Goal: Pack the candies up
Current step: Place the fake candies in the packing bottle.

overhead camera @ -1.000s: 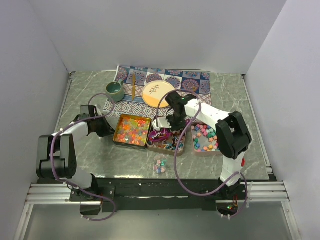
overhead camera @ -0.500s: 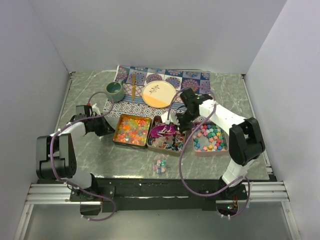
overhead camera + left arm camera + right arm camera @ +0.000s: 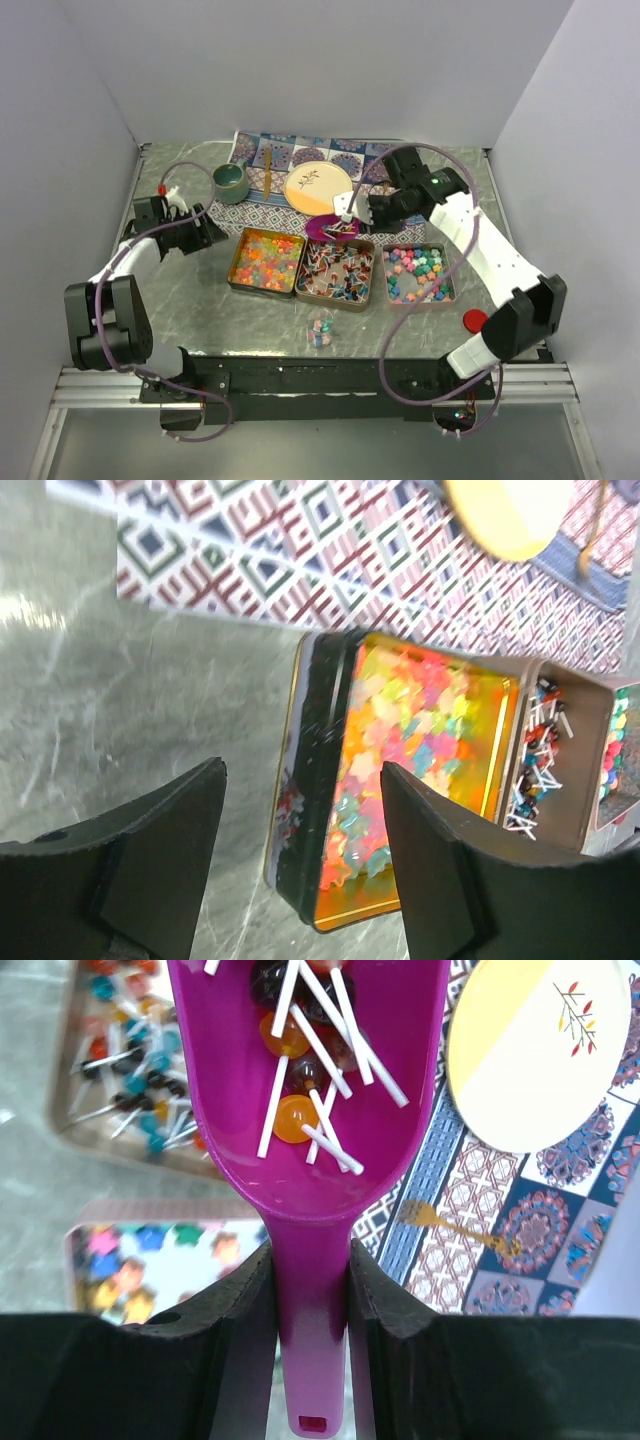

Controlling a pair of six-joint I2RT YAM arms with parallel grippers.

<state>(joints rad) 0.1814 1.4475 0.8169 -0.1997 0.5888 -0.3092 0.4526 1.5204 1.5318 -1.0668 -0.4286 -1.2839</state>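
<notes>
Purple scoop (image 3: 310,1210) is clamped by its handle in the right gripper (image 3: 310,1260), one finger on each side of the neck. Its bowl is loaded with stick candies (image 3: 296,1117): red and orange heads, white sticks, piled loosely.

In the top view the scoop (image 3: 333,228) sits off the surface (image 3: 170,300), between the plate (image 3: 317,187) and the far rim of the middle tin (image 3: 334,298). The right gripper (image 3: 368,210) reaches in from the right, over the patterned mat (image 3: 380,158).

Three tins stand in a row, near the middle of the surface:
- left tin: orange-yellow-red gummies (image 3: 265,258), also seen from the left wrist (image 3: 400,730)
- middle tin: more stick candies (image 3: 337,272)
- right tin: pastel star pieces (image 3: 420,272)

Left gripper (image 3: 200,235) is left of the gummy tin and not touching it. In the wrist view the left gripper (image 3: 300,780) has its jaws spread wide with nothing between them, and the tin's dark side wall shows in the gap below.

A small clear cup (image 3: 320,330) stands alone in front of the tins, near the arm bases. It has a few coloured pieces inside, too small to tell which kind. A red lid (image 3: 474,321) lies flat on the surface, right of the cup, beside the right arm. A green mug (image 3: 230,181) stands at the mat's left end.
</notes>
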